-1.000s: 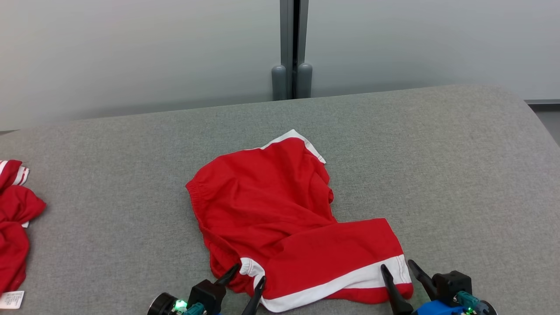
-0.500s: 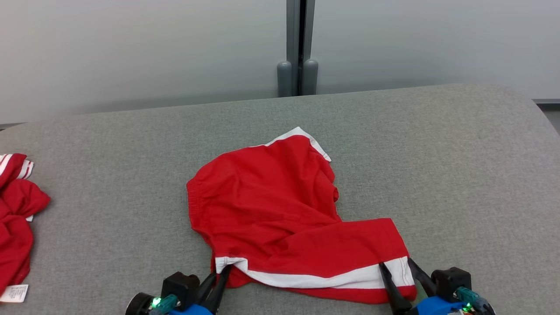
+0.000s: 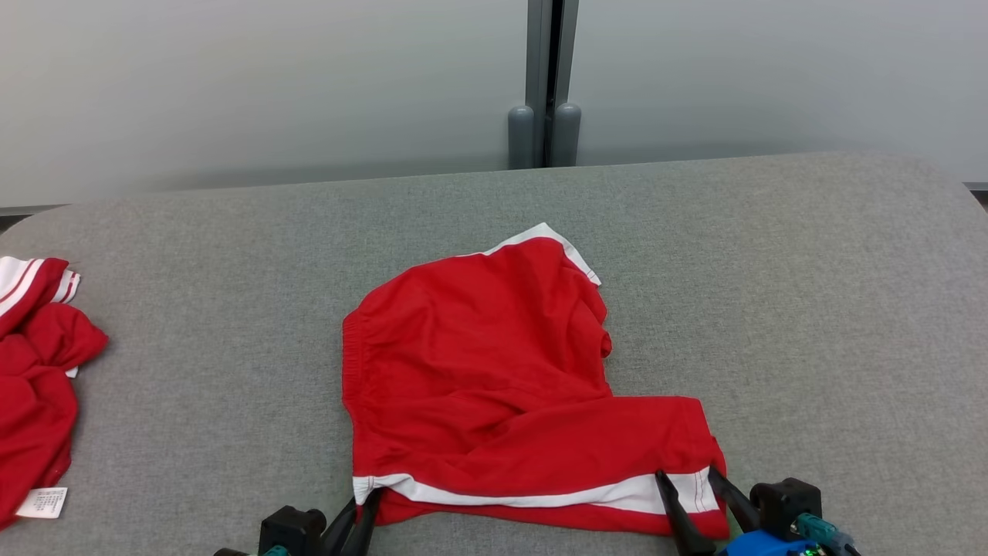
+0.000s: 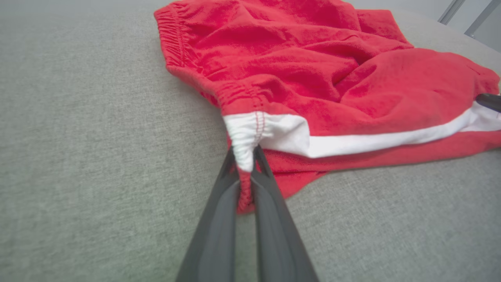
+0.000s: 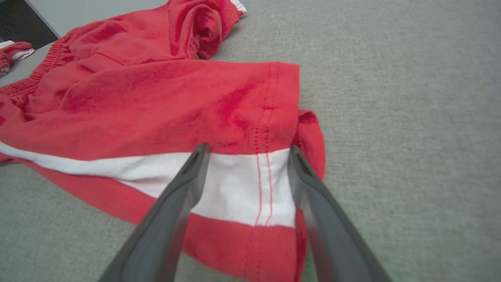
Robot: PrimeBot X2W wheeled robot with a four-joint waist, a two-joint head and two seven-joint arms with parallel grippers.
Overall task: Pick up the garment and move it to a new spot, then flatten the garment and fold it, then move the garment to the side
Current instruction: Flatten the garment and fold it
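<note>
The left gripper (image 4: 245,156) is pinched together on the garment (image 3: 478,363), a pair of red shorts with a white stripe (image 4: 372,141) along the edge nearest the robot. Its two fingers clamp the bunched white corner where the stripe meets the gathered waistband. A little red cloth hangs between them below the tips. From that grip the waistband runs up and away from the left fingers, and the stripe stretches off to their right toward the other arm.

The right gripper (image 5: 248,149) stands with its fingers apart, one on each side of a stitched seam at the stripe's far-right end. Both tips sit at the line where white meets red; whether they press on the cloth I cannot tell. Beyond these tips the shorts lie rumpled on the grey padded surface (image 3: 810,309), with one leg reaching farther out and ending in a white hem.

Well off to the left gripper's left lies a second red garment (image 3: 35,386), crumpled, with a white label (image 3: 42,502) at its near edge.
</note>
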